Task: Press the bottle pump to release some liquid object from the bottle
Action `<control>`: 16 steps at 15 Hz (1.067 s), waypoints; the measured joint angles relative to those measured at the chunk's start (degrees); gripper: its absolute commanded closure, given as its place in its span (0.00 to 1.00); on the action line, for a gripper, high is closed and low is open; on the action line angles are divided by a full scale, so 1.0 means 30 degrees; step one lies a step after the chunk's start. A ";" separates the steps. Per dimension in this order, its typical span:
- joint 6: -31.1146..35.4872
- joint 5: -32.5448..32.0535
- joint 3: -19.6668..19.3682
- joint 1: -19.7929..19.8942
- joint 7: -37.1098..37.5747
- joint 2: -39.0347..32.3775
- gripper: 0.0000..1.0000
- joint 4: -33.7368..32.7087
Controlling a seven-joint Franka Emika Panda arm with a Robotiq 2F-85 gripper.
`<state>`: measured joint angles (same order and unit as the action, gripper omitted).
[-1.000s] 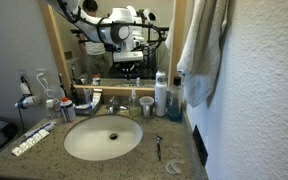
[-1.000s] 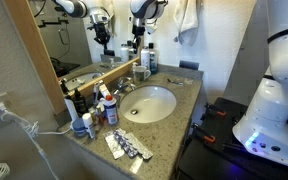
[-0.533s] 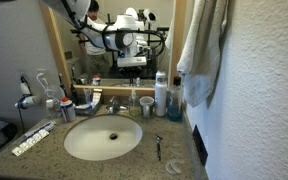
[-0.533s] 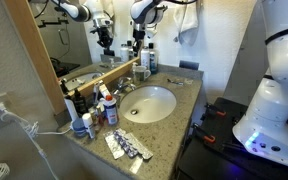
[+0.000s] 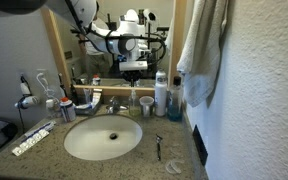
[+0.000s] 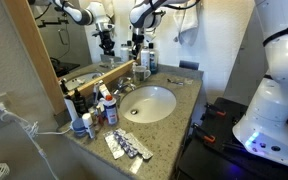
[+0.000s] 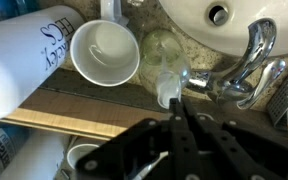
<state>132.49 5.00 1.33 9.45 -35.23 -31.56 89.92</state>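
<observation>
In the wrist view the gripper (image 7: 178,112) comes in from 6 o'clock. Its fingers are drawn narrow, nearly meeting, and grip nothing. Just past the tips, at 12 o'clock, sits the bottle pump (image 7: 168,90) on the pale bottle (image 7: 162,55); whether the tips and pump touch cannot be told. A white cup (image 7: 104,50) stands at the bottle's 9 o'clock and the faucet (image 7: 249,55) at its 3 o'clock. The sink basin (image 7: 234,12) lies beyond, toward 1 o'clock.
</observation>
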 measured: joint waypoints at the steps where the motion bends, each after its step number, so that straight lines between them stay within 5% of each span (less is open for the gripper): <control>1: 0.0000 0.0000 0.0029 0.0018 0.0000 -0.0162 0.93 -0.0101; 16: 0.0000 0.0000 0.0339 0.0191 0.0261 -0.1188 0.93 -0.0905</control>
<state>132.50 5.00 2.35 10.02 -34.45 -35.13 87.21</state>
